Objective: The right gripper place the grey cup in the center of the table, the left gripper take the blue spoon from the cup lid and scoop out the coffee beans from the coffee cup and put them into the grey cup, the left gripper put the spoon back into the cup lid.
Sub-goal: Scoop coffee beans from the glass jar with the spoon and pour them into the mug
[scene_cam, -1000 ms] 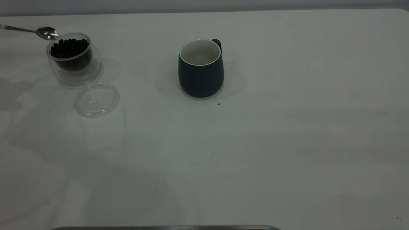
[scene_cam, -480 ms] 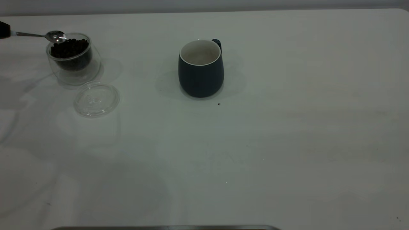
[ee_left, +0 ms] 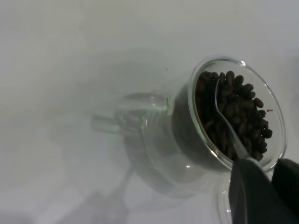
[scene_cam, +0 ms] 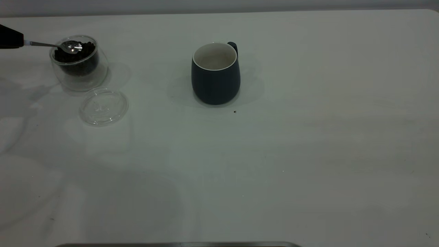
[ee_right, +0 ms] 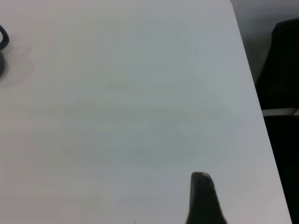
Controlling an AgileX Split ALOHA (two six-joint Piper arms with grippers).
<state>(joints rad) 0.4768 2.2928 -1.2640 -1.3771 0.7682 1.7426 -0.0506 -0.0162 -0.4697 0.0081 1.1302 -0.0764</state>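
The grey cup stands upright near the middle of the table, its off-white inside showing bare. At the far left the coffee cup holds a heap of coffee beans. My left gripper reaches in from the left edge, shut on the handle of the blue spoon. The spoon's metal bowl lies on top of the beans. In the left wrist view the spoon runs from the left gripper down into the beans. The cup lid lies flat in front of the coffee cup.
My right gripper hovers over bare table near its right edge, far from the cups; the grey cup's handle just shows there. A dark object stands beyond that edge. A small dark speck lies in front of the grey cup.
The left gripper has come in from the left with the spoon. The spoon's bowl moved from beside the coffee cup's rim to down onto the beans.
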